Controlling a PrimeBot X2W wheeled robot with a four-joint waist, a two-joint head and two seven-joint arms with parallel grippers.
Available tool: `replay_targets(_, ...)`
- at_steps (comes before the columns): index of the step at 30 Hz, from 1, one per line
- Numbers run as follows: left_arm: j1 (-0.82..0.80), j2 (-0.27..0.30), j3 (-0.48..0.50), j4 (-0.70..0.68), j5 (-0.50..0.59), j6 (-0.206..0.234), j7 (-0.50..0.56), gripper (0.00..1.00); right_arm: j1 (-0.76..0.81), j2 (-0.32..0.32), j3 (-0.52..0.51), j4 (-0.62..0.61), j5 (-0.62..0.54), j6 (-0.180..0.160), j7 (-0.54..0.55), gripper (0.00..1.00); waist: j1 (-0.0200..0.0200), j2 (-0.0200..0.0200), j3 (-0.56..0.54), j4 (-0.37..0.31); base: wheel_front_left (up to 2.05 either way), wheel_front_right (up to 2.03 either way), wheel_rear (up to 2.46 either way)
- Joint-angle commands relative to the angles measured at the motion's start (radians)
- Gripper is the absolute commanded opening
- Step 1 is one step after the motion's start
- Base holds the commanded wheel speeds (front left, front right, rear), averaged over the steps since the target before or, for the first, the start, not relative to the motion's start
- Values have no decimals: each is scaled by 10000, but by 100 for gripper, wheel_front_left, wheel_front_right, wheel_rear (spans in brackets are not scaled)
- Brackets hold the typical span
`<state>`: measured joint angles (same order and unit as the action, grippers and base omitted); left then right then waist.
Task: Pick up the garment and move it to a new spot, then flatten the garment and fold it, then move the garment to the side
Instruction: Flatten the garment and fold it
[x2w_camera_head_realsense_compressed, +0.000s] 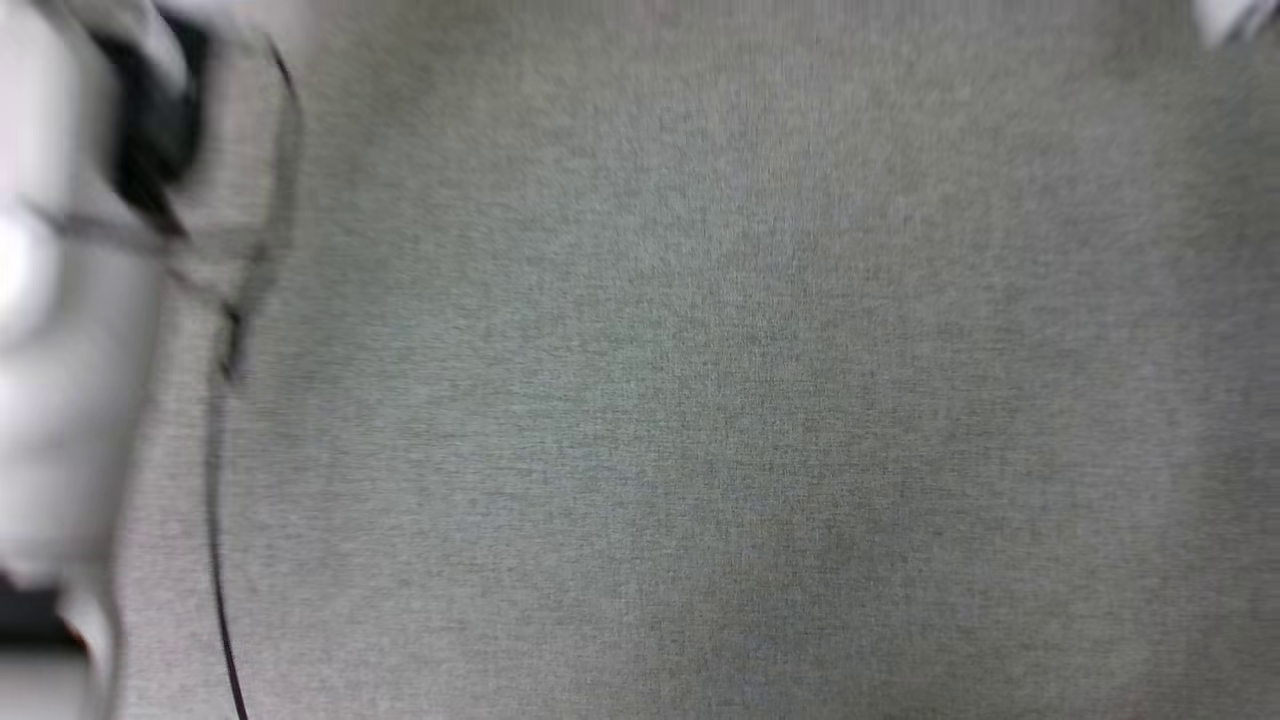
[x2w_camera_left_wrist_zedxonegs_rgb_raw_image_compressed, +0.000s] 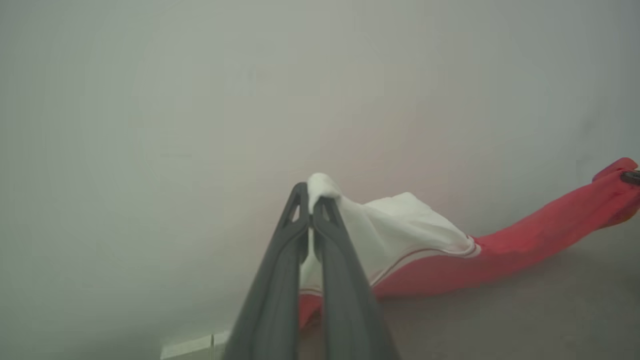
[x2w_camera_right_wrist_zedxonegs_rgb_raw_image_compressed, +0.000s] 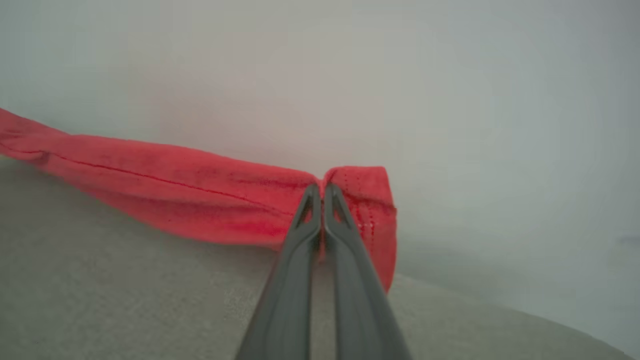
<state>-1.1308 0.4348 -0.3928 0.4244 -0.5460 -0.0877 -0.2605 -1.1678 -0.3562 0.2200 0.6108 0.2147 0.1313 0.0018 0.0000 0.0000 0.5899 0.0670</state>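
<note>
In the left wrist view my left gripper (x2w_camera_left_wrist_zedxonegs_rgb_raw_image_compressed: 311, 200) is shut on the white sleeve of the garment (x2w_camera_left_wrist_zedxonegs_rgb_raw_image_compressed: 415, 235), whose red body stretches away to the right toward a dark fingertip at the frame edge. In the right wrist view my right gripper (x2w_camera_right_wrist_zedxonegs_rgb_raw_image_compressed: 321, 192) is shut on a folded red hem corner of the garment (x2w_camera_right_wrist_zedxonegs_rgb_raw_image_compressed: 200, 195), and the red cloth runs off to the left, lifted a little above the grey fabric surface (x2w_camera_right_wrist_zedxonegs_rgb_raw_image_compressed: 125, 300). The head view is blurred, with a pale forearm (x2w_camera_head_realsense_compressed: 60, 330) along its left edge.
Grey woven fabric surface (x2w_camera_head_realsense_compressed: 700, 400) spreads across the head view. A thin black cable (x2w_camera_head_realsense_compressed: 215, 560) runs down beside the pale forearm. A pale wall stands behind the cloth in both wrist views. A small white strip (x2w_camera_left_wrist_zedxonegs_rgb_raw_image_compressed: 192, 346) lies at the bottom of the left wrist view.
</note>
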Motion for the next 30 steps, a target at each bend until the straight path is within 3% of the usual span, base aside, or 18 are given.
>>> replay_targets(1,704,-74,-43,-191,104,7,-54,0,512,-47,114,28,178,-11,-75,0,0,0,-614,102,0,0,0)
replay_targets(10,5663,-283,207,-1401,38,337,-56,0,3858,-573,1263,-244,2015,-11,-61,0,0,0,-2454,89,0,0,0)
replay_targets(16,8220,233,91,-1651,-139,189,-9,0,5623,-1044,1521,-592,2939,-11,33,0,0,0,-3476,45,0,0,0)
replay_targets(21,9457,717,-21,-2042,-378,134,475,0,6613,-1219,1534,-859,3485,-13,165,0,0,0,-4094,36,0,0,0)
replay_targets(30,11926,1811,-208,-3779,-1195,281,2093,0,8921,-1740,1254,-2002,4633,-13,1082,0,0,0,-5051,32,0,0,0)
